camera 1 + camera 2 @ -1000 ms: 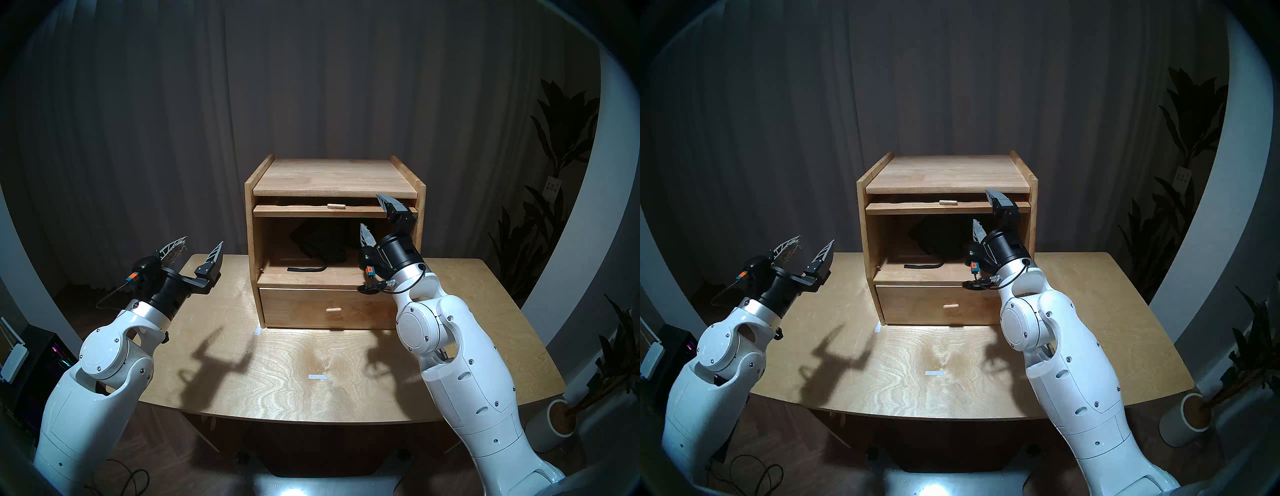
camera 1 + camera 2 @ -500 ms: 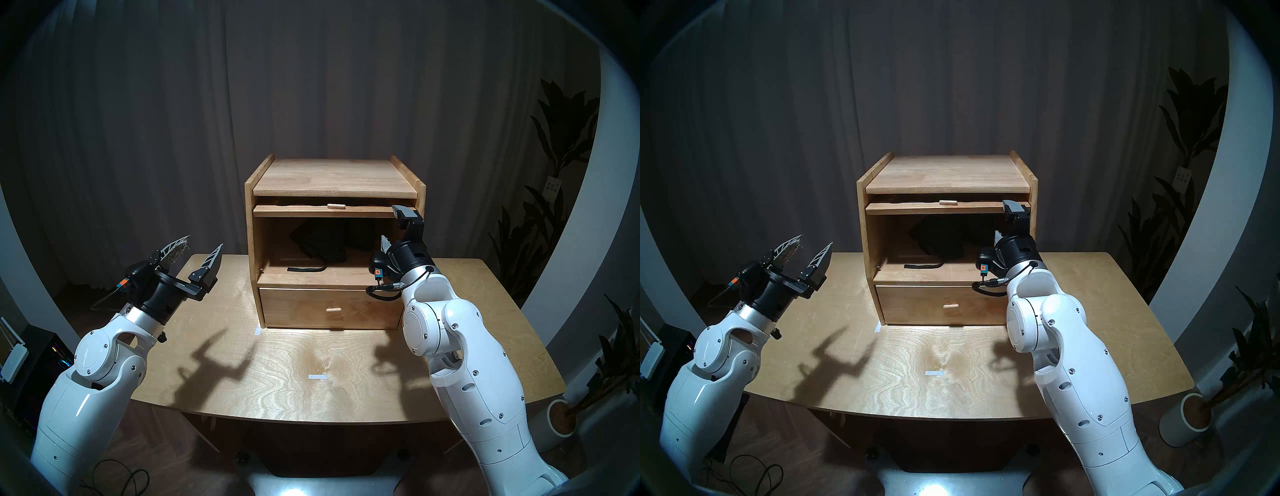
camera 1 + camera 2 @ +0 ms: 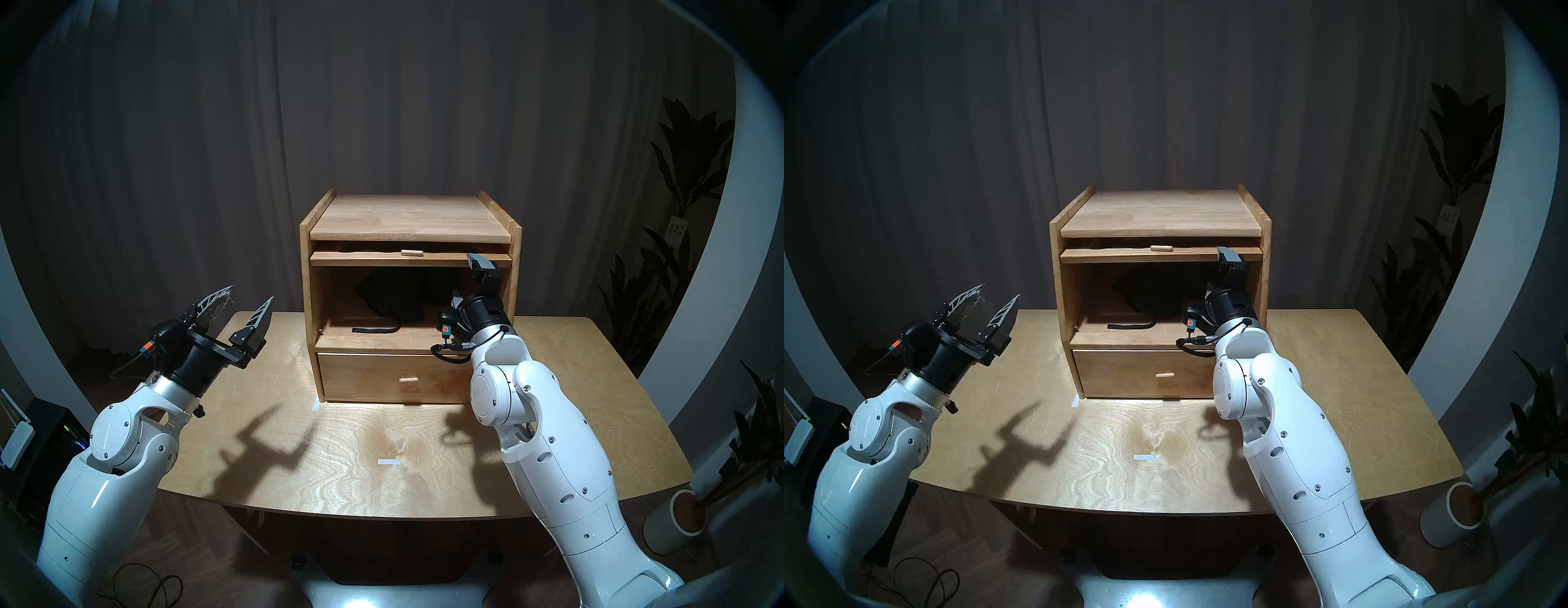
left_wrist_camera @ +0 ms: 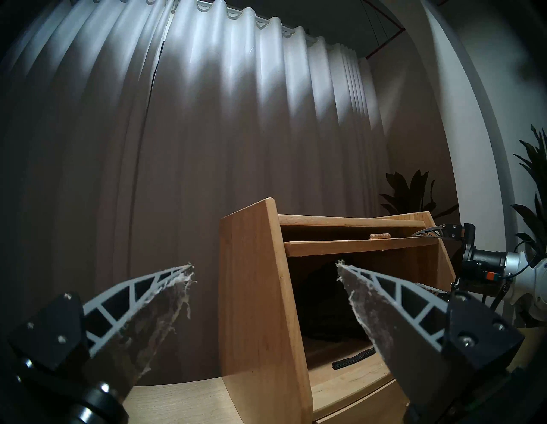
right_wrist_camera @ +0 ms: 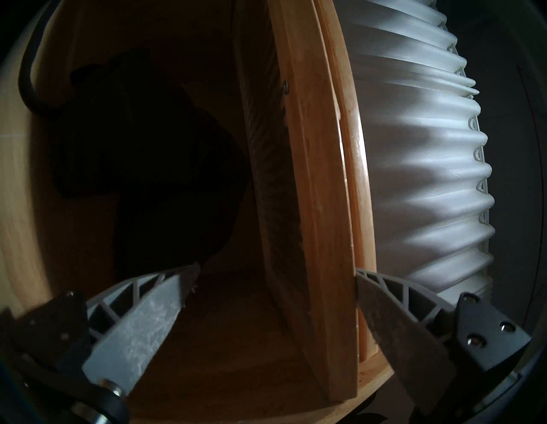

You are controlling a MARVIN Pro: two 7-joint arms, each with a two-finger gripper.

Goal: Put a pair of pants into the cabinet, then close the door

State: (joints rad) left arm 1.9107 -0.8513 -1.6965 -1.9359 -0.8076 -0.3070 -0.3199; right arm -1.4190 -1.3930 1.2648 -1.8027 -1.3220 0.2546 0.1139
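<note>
We have the pants (image 3: 392, 297) inside the cabinet (image 3: 409, 220), drawstring trailing toward the front edge. Door (image 3: 409, 258) is flipped up flat under the top. Our right gripper (image 5: 275, 284) straddles its right end, fingers spread, not clamped. Left gripper (image 3: 237, 305) hovers open, empty, left of the cabinet.

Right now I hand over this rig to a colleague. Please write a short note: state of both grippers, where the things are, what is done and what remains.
Left gripper: open, empty, raised over the table's left side, away from the light-wood tabletop cabinet.
Right gripper: open, straddling the right end of the light-wood flap door with dark ribbed glass; nothing clamped yet.
Dark charcoal-grey folded pants: inside the large compartment, black drawstring trailing toward the front edge.
Done: pants are in.
Left: bring the raised door down shut; watch that the drawstring is not pinched.
</note>
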